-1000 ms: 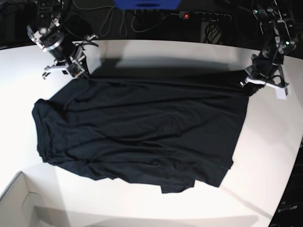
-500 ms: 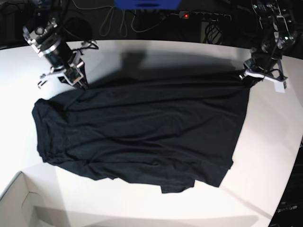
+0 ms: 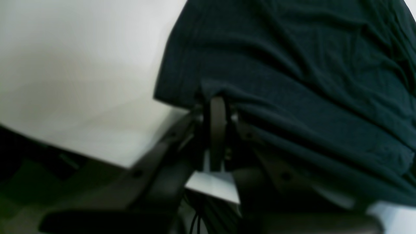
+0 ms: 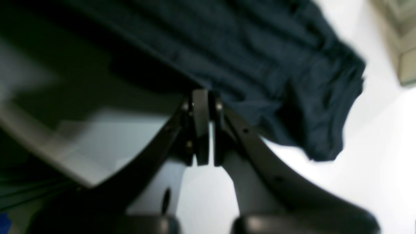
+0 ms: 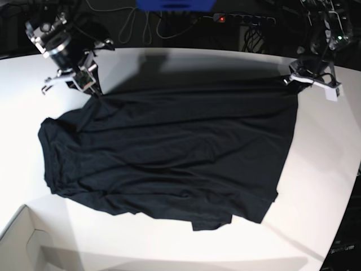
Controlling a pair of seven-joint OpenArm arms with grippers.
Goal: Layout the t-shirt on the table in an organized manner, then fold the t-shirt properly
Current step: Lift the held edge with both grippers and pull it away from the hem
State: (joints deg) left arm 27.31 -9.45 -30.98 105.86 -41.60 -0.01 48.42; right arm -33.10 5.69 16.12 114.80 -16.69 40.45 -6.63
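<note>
- Looking first through the left wrist camera: the left gripper (image 3: 217, 107) has its jaws pressed together on a fold of the t-shirt (image 3: 292, 71), pinching the cloth at its edge. The dark fabric runs up and to the right from the pinch in long wrinkles, and the white table (image 3: 74, 65) fills the left of this view. The picture is soft, so finer detail of the pads cannot be told.
- Through the right wrist camera: the right gripper (image 4: 204, 97) is likewise clamped narrow, its tips meeting at the hem of the t-shirt (image 4: 266, 58). The cloth spreads away above and to the right, ending in a bunched, drooping corner over the pale table (image 4: 373, 156). A corner of a cardboard box (image 4: 404, 39) shows at the far right edge, blurred.
- From the base camera: the t-shirt (image 5: 169, 152) lies spread across the table (image 5: 316, 186), wrinkled, with its near edge uneven and a small flap sticking out at the bottom. The right gripper (image 5: 90, 84) grips the far corner on this view's left, the left gripper (image 5: 293, 80) the far corner on its right, and the far edge runs between them. The cardboard box (image 5: 28, 243) sits at the lower left corner, apart from the shirt.
</note>
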